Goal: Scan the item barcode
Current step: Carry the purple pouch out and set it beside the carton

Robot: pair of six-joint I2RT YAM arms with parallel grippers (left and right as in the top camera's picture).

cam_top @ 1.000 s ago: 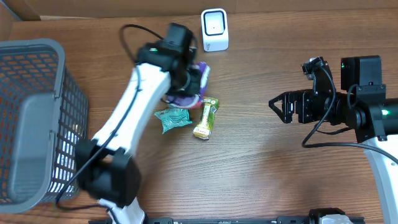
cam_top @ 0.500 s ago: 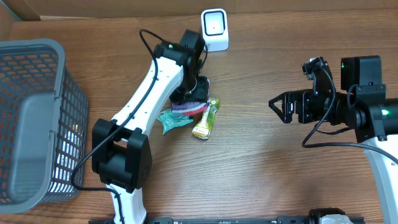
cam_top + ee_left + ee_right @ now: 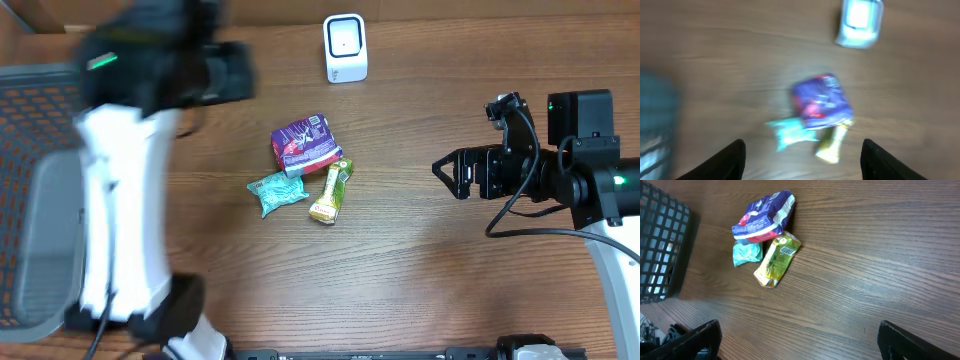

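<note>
A purple snack packet [image 3: 304, 145] lies flat on the wooden table, below the white barcode scanner [image 3: 345, 47]. It touches a teal packet [image 3: 278, 190] and a yellow packet [image 3: 332, 190]. My left arm [image 3: 120, 200] is a blur high at the left. In its wrist view the left gripper [image 3: 802, 152] stands open and empty, well above the purple packet [image 3: 822, 102] and the scanner [image 3: 858, 22]. My right gripper [image 3: 445, 172] hovers open at the right with nothing between its fingers, and the purple packet [image 3: 762, 217] sits far ahead of it.
A grey mesh basket [image 3: 40, 110] stands at the table's left edge, partly hidden behind the blurred left arm. It also shows at the left of the right wrist view as a dark basket [image 3: 660, 250]. Bare wood lies between the packets and the right gripper.
The left gripper opened and let go of the purple packet, which now lies on the table by the other packets. The left arm swung up and away to the left. The right arm stayed still.
</note>
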